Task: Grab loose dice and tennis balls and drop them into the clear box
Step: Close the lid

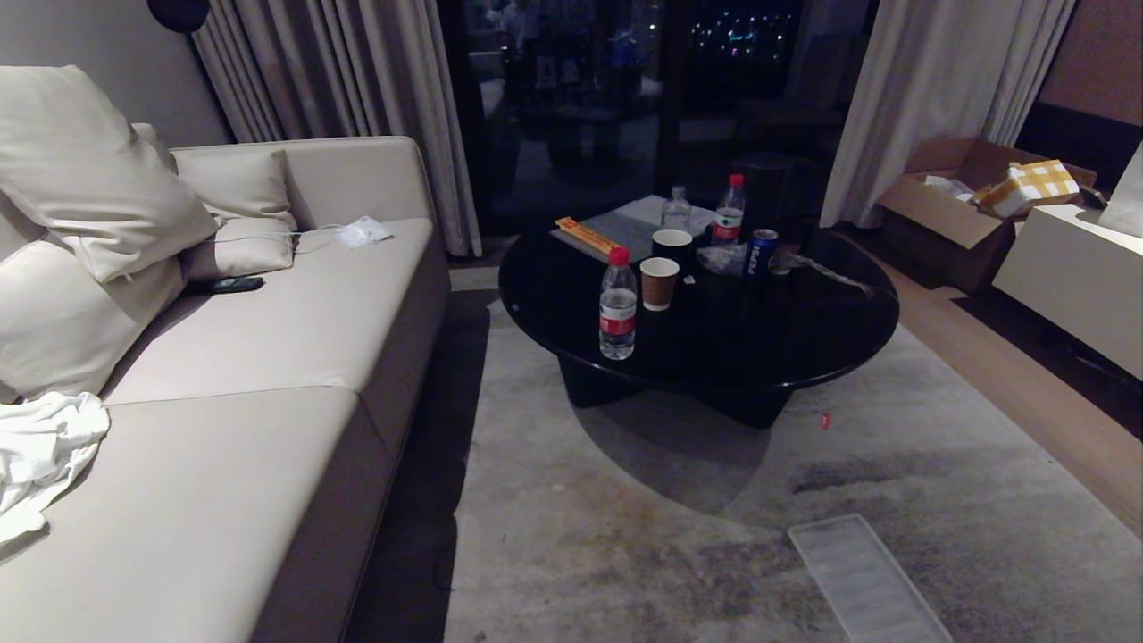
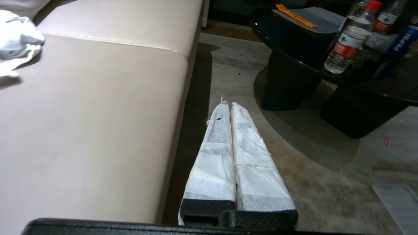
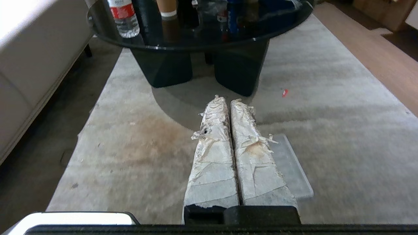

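While both arms hang low over the rug (image 1: 625, 500), left gripper (image 2: 229, 105) and right gripper (image 3: 225, 99) seem pressed closed, empty.

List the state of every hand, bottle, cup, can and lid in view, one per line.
left hand: shut, empty, over the carpet beside the sofa
right hand: shut, empty, over the carpet
front water bottle: upright, red cap on
back water bottle: upright, capped
brown paper cup: upright, open
Pepsi can: upright
clear lid: flat on the carpet
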You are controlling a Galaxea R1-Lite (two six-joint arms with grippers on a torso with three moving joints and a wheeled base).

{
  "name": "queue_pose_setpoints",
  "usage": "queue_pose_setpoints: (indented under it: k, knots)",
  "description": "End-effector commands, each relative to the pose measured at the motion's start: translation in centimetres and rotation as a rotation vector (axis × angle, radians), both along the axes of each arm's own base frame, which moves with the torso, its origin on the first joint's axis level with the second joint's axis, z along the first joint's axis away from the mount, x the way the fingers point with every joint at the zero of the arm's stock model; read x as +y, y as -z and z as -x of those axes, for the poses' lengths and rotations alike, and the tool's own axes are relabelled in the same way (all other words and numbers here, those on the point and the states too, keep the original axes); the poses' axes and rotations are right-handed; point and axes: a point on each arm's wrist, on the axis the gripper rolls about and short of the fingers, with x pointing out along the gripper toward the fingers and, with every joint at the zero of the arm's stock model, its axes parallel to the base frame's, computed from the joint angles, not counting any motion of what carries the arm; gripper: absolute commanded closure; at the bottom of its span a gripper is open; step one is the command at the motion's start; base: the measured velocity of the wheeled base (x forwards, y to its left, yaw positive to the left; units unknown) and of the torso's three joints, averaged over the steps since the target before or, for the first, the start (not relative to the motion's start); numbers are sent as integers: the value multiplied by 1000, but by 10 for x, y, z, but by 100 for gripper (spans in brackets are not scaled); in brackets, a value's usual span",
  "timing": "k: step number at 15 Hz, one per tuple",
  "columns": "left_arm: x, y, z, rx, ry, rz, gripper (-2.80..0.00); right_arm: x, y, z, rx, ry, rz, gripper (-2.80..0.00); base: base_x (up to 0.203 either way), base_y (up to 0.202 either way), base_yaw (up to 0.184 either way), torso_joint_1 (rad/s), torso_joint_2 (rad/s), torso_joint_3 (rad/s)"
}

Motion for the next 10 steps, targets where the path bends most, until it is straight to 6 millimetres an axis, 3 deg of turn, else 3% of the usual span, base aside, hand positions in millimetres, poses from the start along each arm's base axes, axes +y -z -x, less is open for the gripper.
queue_pose_setpoints:
  k: [1,10]
  knots:
    - [0,0,0,1,-1,1,0,0,0,0,1,-2,0,0,185,0,4,2,4,0]
    - [0,0,0,1,-1,1,0,0,0,0,1,-2,0,0,184,0,0,3,1,2]
